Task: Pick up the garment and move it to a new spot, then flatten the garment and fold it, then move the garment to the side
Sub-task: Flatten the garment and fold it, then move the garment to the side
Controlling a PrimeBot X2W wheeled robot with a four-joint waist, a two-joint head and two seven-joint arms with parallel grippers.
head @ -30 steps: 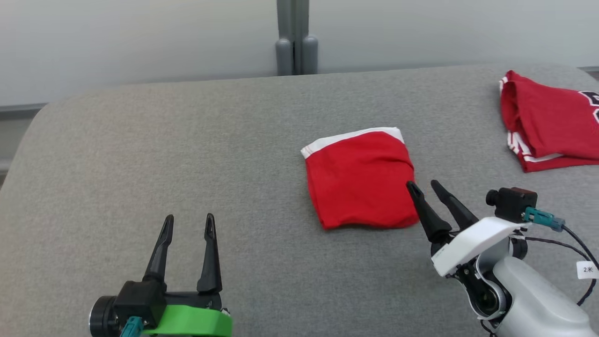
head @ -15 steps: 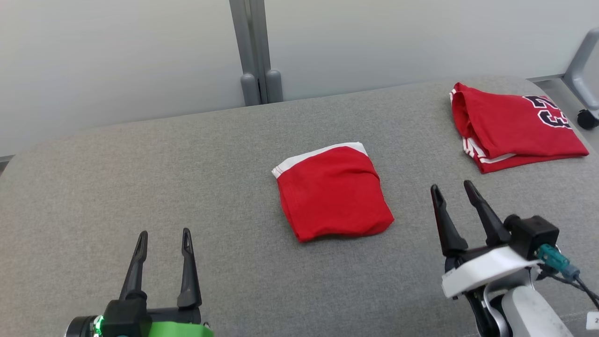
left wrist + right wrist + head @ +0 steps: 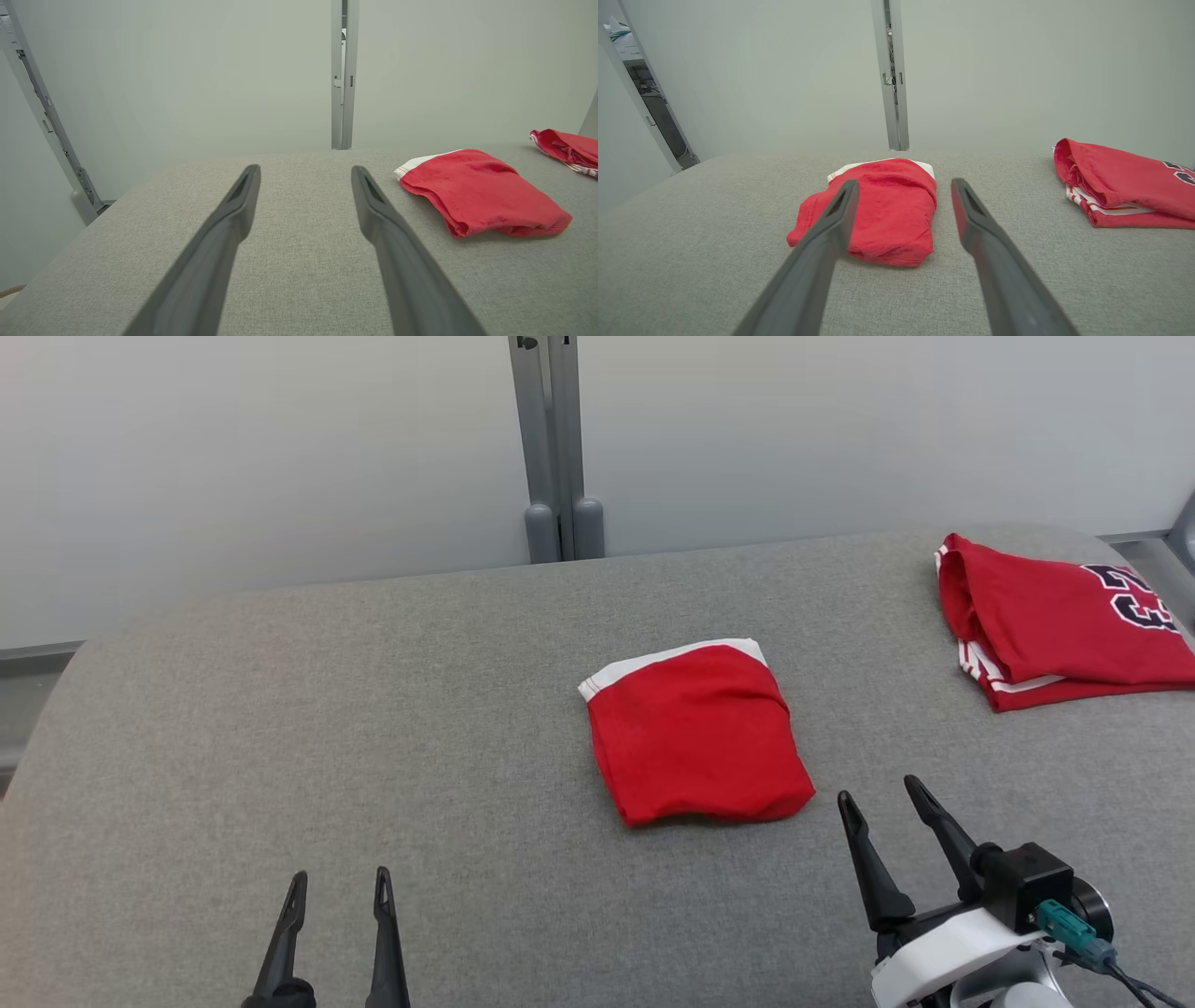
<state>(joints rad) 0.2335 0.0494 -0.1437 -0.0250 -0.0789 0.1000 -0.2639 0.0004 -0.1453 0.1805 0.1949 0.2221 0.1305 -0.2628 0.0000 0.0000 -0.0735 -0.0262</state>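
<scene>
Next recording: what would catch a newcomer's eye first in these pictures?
A folded red garment with a white band lies in the middle of the grey padded table. A red jersey with dark numerals sits folded at the far right edge. The left claw and the right claw stand open and empty on the near side, both clear of the cloth.

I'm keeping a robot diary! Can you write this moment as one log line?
garment: folded, centre | jersey: folded, far right | left end effector: open, empty | right end effector: open, empty
</scene>
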